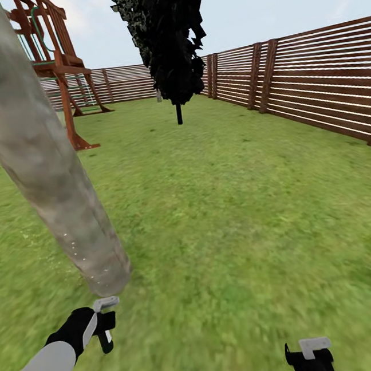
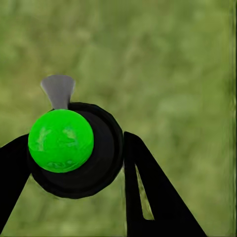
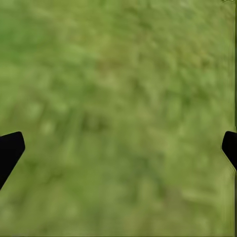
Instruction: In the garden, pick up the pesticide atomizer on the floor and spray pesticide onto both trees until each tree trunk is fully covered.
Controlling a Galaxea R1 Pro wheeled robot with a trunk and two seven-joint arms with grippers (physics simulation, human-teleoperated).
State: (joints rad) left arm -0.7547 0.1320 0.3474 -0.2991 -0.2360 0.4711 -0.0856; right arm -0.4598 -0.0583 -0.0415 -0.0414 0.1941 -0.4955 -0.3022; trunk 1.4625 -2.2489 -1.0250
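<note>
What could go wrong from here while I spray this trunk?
1. The atomizer sits between the left hand fingers, very near the tree trunk; a small lunge could knock it loose.
2. Droplets show low on the trunk; the upper part may stay uncovered.
3. The right hand is open, holding nothing.

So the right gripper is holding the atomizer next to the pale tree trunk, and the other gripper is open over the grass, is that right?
Not quite: the arms are swapped. The left gripper holds the atomizer, as the left wrist view shows, beside the pale tree trunk in the head view. The right gripper is the one open over the grass.
</note>
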